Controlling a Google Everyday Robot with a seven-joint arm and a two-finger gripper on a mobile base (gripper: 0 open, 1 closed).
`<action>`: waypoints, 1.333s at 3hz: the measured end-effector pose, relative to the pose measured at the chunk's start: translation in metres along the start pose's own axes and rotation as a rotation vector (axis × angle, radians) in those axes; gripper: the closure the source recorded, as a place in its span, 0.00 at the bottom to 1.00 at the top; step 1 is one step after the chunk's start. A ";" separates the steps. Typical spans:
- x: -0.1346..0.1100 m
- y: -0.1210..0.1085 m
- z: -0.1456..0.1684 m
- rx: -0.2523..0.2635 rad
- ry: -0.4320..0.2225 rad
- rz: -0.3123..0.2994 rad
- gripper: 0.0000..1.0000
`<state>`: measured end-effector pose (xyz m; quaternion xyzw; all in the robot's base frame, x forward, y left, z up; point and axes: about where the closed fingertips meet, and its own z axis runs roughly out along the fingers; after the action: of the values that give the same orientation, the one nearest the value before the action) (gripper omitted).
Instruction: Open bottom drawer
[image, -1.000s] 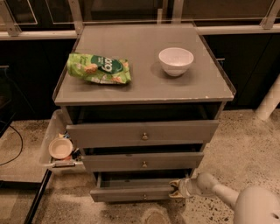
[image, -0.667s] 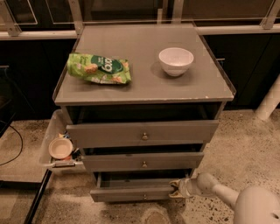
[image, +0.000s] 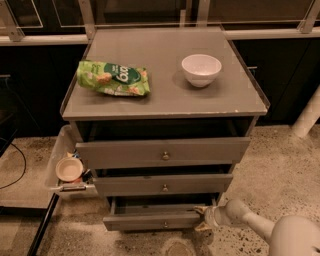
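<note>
The grey cabinet has three flat drawer fronts, each with a small round metal knob. The bottom drawer (image: 150, 220) is the narrowest front, and it stands pulled out a little, with a dark gap above it. My gripper (image: 204, 218) is at the drawer's right end, its fingers wide open at the front's right edge. The white arm runs from the lower right corner. The middle drawer (image: 162, 184) and top drawer (image: 162, 152) stand slightly out too.
On the cabinet top lie a green snack bag (image: 113, 78) and a white bowl (image: 201, 69). A clear side bin (image: 62, 165) on the cabinet's left holds a small bowl. A white post (image: 306, 117) stands at right. The floor is speckled.
</note>
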<state>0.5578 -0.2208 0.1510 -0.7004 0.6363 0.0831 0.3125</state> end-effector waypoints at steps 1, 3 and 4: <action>0.003 0.018 -0.002 -0.005 -0.028 0.019 0.13; 0.006 0.030 -0.007 -0.008 -0.032 0.030 0.60; 0.004 0.029 -0.010 -0.008 -0.032 0.030 0.83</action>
<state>0.5280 -0.2297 0.1473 -0.6906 0.6412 0.1017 0.3187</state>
